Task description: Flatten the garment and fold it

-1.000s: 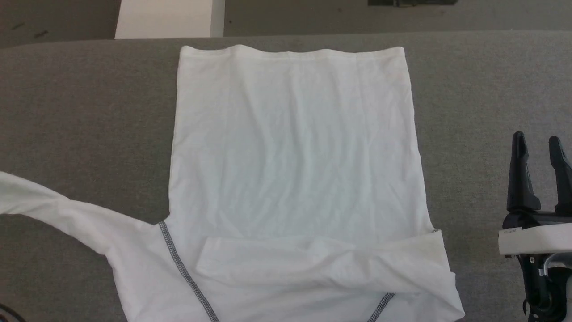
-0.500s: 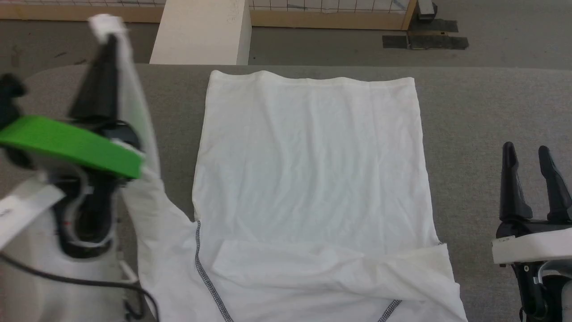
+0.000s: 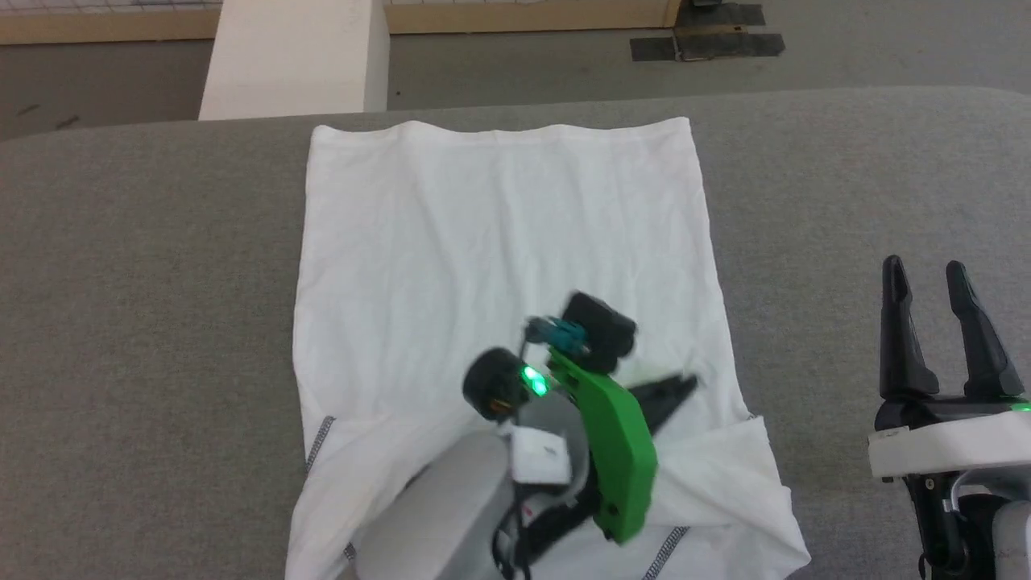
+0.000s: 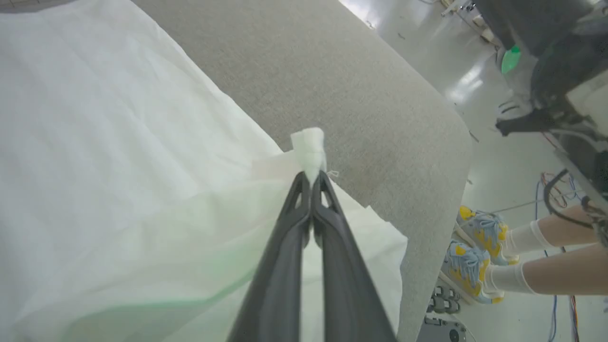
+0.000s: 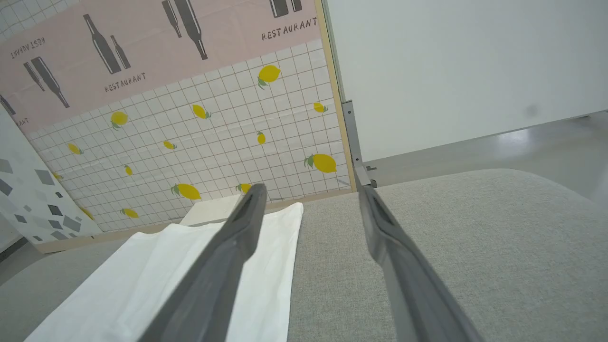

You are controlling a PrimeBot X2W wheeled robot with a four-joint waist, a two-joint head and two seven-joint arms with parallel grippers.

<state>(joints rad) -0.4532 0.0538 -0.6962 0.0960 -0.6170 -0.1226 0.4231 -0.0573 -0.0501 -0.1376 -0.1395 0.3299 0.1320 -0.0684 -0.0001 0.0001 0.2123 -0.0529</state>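
Grey fabric covers the desk (image 3: pixel 121 322), where our garment (image 3: pixel 499 225) lies flat. Beyond the garment we read "RESTAURANT" on a pink wall panel (image 5: pixel 142 57). Our left gripper (image 4: pixel 311 178) pinches a white fold of the garment; our right gripper (image 3: pixel 925 266) stands spread, right of the garment.

Lighting: bright, even, diffuse indoor light; shadows faint and soft-edged.
Head view: garment (image 3: pixel 499 242) close to washed-out white, creases barely legible. Green bracket (image 3: pixel 616 451) at 6 o'clock smeared by blur; lamp (image 3: pixel 532 380) beside it glows green.
Left wrist view: soft focus throughout; green tint on garment at 7 o'clock; glare on floor (image 4: pixel 468 80) at 2 o'clock; edges bowed by wide lens.
Right wrist view: fingers (image 5: pixel 213 280) blurred close up; wall tiles (image 5: pixel 213 142) sharp.
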